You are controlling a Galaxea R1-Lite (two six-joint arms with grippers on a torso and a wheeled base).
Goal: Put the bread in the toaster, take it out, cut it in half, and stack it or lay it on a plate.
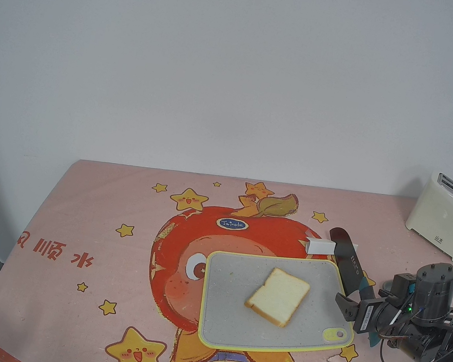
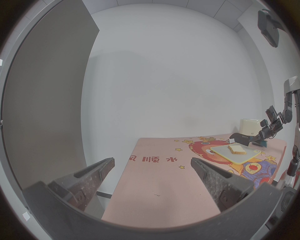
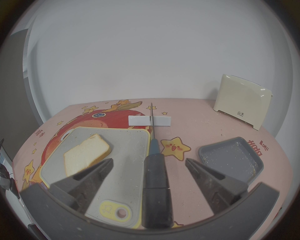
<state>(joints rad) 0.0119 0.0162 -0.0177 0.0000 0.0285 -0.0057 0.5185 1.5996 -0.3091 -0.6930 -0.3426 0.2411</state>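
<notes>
Right gripper (image 3: 148, 161) at knife (image 3: 154, 181) handle, fingers spread to either side, not gripping. Blade crosses white block (image 3: 137, 120) ahead of gripper. Bread (image 1: 277, 296) slice lies whole on cutting board (image 1: 227, 316), just beside gripper toward robot's left. Grey plate (image 3: 232, 156) near gripper's other side; toaster (image 1: 446, 218) beyond it, by wall. Left gripper (image 2: 152, 161) spread wide, well apart, off table's left edge.

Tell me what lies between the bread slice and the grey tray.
The knife, along the cutting board's edge, blade resting on a white block; the right wrist view shows it.
</notes>
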